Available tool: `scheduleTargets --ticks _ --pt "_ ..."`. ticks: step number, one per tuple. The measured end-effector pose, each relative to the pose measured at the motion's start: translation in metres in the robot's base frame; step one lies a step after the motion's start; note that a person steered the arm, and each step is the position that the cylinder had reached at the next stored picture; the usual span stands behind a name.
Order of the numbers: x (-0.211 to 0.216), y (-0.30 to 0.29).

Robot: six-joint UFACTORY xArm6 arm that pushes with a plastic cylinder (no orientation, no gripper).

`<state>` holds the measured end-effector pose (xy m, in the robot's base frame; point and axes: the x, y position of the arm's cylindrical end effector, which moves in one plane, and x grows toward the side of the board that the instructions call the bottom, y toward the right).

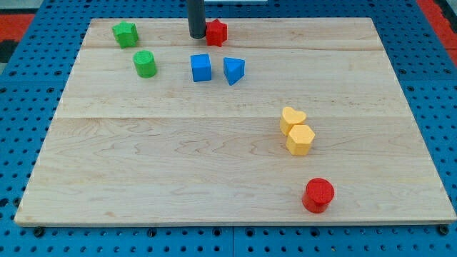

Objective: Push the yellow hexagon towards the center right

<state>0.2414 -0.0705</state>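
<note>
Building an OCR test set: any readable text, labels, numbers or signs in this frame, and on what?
None. No words, numbers, brands or signs can be read anywhere in the camera view.
The wooden board is bare wood.
The coloured blocks, including the yellow hexagon, have plain faces.
My tip is plain and dark, at the view's top beside the red star.

The wooden board (214, 164) was pale tan with faint grain lines, and it served as the landmark: all around its edges lay a bright blue pegboard (43, 239) dotted with dark holes. On the board, the hexagon (300, 140) and heart (292, 118) were yellow. The cylinder (318, 195) and star (216, 31) were red. The cube (201, 68) and triangle (233, 70) were blue. The green star (125, 34) and green cylinder (145, 64) matched. My tip (196, 35) was dark grey.
</note>
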Motion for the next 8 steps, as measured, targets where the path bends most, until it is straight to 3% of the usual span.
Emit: scheduleTargets --ticks 4,6,7,8 --pt "0.124 -0.026" --pt "0.265 0.088" --pt "0.28 0.153" --pt "0.256 0.161"
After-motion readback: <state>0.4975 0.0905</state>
